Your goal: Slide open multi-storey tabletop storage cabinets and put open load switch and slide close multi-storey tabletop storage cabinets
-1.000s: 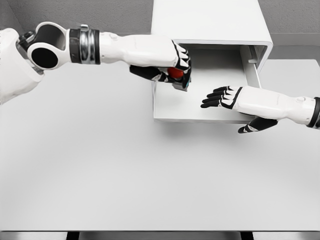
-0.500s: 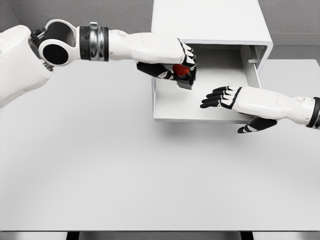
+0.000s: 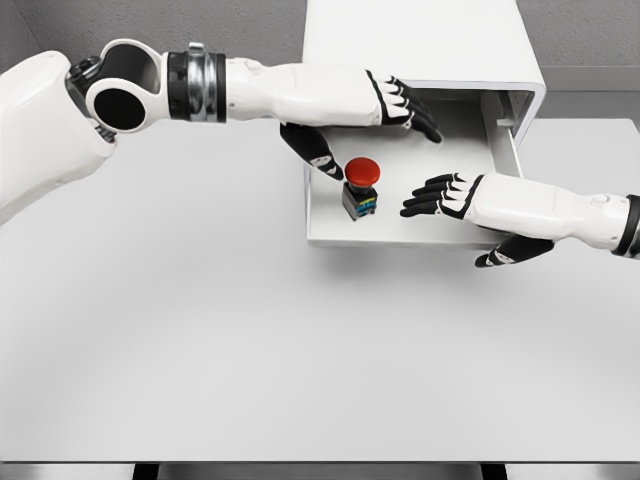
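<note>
Drawer [image 3: 330, 232] open, load switch [image 3: 360, 187] inside, just below left hand [image 3: 375, 125], fingers spread, empty. Right hand [image 3: 455, 205] relaxed, empty, at drawer front. Closing outstanding.

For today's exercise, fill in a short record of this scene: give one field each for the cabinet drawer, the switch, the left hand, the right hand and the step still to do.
drawer: drawer of the white cabinet is slid out, open
switch: load switch with red button lies inside the drawer, near its left side
left hand: left hand above the drawer, fingers spread, not holding the switch
right hand: right hand open, held over the drawer's right part, thumb below the front edge
table: white table
step to do: slide the drawer shut
</note>
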